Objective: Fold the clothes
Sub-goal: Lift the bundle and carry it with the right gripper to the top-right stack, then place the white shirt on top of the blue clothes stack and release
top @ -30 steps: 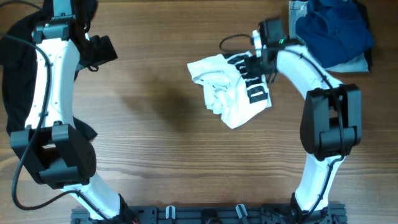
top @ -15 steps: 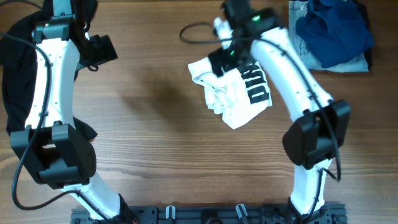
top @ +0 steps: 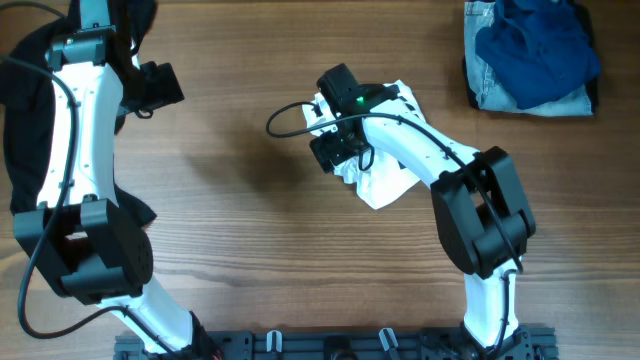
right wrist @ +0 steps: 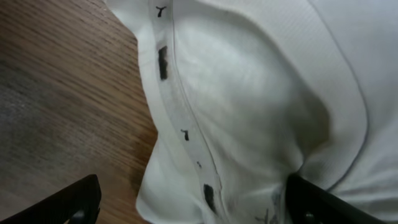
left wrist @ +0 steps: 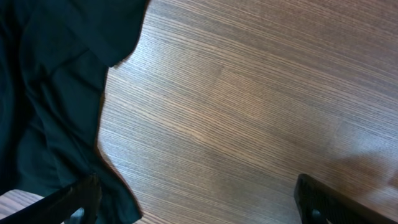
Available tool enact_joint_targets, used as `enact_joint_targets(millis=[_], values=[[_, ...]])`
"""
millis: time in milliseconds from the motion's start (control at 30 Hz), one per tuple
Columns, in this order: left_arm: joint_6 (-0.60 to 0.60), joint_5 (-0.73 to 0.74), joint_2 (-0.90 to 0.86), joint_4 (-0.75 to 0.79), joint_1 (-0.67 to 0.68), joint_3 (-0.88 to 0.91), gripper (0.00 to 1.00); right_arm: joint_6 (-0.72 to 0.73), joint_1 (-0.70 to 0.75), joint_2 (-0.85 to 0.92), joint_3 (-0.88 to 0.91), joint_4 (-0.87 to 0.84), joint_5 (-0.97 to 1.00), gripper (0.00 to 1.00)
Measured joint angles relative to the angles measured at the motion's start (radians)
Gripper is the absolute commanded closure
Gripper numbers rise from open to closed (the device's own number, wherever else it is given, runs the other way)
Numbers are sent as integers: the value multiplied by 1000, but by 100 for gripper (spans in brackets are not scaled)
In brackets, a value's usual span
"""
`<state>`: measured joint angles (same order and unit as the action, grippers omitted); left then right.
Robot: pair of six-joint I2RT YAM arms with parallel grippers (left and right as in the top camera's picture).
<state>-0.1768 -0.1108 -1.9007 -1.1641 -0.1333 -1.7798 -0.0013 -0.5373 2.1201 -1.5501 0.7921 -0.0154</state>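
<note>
The clothes in play are a crumpled white T-shirt [top: 386, 182] at the table's middle and a black garment [top: 22, 110] at the left edge. My right gripper [top: 338, 155] hangs over the shirt's left part, and the arm hides its lettering. In the right wrist view the white T-shirt [right wrist: 249, 106] shows a seam with small black marks. It fills the space under the right gripper [right wrist: 196, 208], whose fingers stand wide apart and open, gripping nothing. My left gripper [top: 158, 86] is open above bare wood; in its wrist view the left gripper [left wrist: 199, 211] has the black garment [left wrist: 50, 93] lying by its left finger.
A heap of blue clothes [top: 532, 48] lies on a folded denim piece at the back right corner. The right arm's black cable [top: 285, 115] loops out to the shirt's left. Wooden tabletop [top: 230, 230] stretches between the two arms.
The right arm has swung from the shirt's right side across to its left side, and its jaws have opened wider. The shirt's lettering is now covered. The left arm has not moved.
</note>
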Motion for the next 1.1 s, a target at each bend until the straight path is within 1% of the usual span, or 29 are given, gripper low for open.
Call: enact_joint_targets(millis=[33, 67, 100, 133, 167, 200, 433, 533, 600, 633, 733, 900, 1000, 1033, 1100], values=[[0, 0, 0, 0, 0, 0, 0, -3, 0, 2, 5, -9, 4, 12], [0, 0, 0, -1, 0, 0, 0, -7, 0, 2, 9, -16, 14, 31], [0, 0, 0, -2, 0, 0, 0, -10, -2, 3, 17, -26, 29, 56], [0, 0, 0, -2, 0, 0, 0, -6, -3, 3, 26, -38, 64, 76], [0, 0, 0, -3, 0, 0, 0, -3, -3, 5, 31, -45, 92, 92], [0, 0, 0, -3, 0, 0, 0, 2, -3, 5, 36, -50, 124, 96], [0, 0, 0, -10, 0, 0, 0, 55, 12, 5, 27, -29, 150, 96], [0, 0, 0, -10, 0, 0, 0, 58, 55, 4, -10, 82, 151, 96], [0, 0, 0, -10, 0, 0, 0, 58, 103, 0, -72, 165, 151, 96], [0, 0, 0, -10, 0, 0, 0, 59, 137, -16, -129, 212, 154, 95], [0, 0, 0, -10, 0, 0, 0, 60, 208, -100, -252, 284, 155, 96], [0, 0, 0, -10, 0, 0, 0, 69, 327, -288, -392, 299, 155, 96], [0, 0, 0, -10, 0, 0, 0, 148, 417, -331, -401, 285, 154, 96], [0, 0, 0, -10, 0, 0, 0, 192, 457, -341, -401, 286, 155, 96], [0, 0, 0, -10, 0, 0, 0, 325, 563, -360, -401, 292, 155, 96]])
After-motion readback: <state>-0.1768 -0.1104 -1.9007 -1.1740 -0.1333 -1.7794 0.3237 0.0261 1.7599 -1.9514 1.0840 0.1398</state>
